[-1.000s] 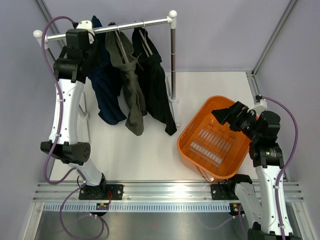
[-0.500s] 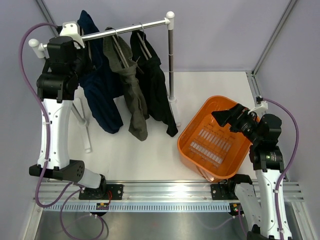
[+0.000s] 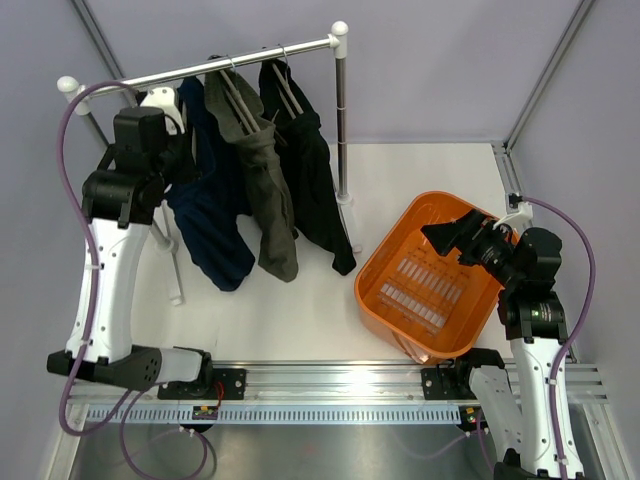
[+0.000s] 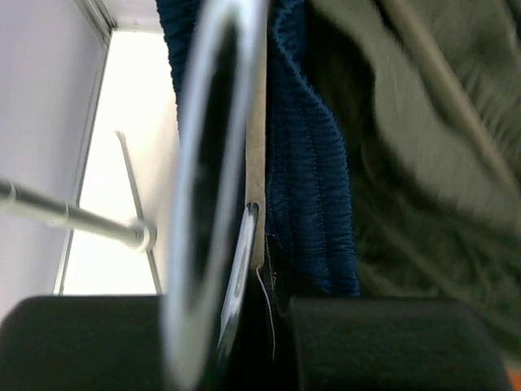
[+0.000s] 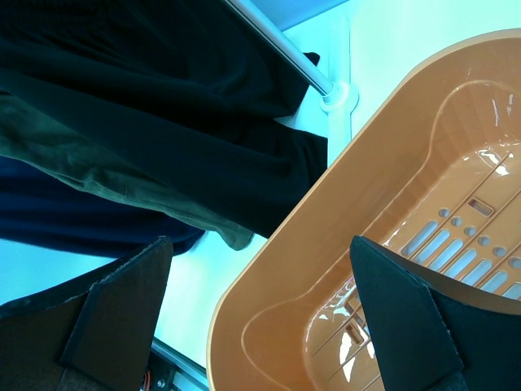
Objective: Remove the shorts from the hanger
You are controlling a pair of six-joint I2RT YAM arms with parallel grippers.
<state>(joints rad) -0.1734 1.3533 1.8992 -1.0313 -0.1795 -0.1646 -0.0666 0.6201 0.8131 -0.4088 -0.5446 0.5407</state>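
Three pairs of shorts hang at the rail (image 3: 200,68): navy (image 3: 212,215), olive-grey (image 3: 268,195) and black (image 3: 312,170). My left gripper (image 3: 183,148) is shut on the navy shorts' hanger, just below the rail's left part. In the left wrist view the ribbed navy waistband (image 4: 305,163) shows beyond the closed jaws of my left gripper (image 4: 264,309), beside a blurred shiny hanger wire (image 4: 207,204); the olive-grey pair (image 4: 423,147) is to the right. Over the basket's far rim, my right gripper (image 3: 447,232) (image 5: 260,277) stands open and empty.
An orange basket (image 3: 375,262) (image 5: 342,236) sits on the white table at the right, below the right gripper. The rack's right post (image 3: 343,120) stands on a white foot between the shorts and the basket; its left leg (image 3: 170,262) slants down near my left arm.
My left gripper pulled the navy shorts toward the front. The rack shifted a little left. The right arm stayed still.
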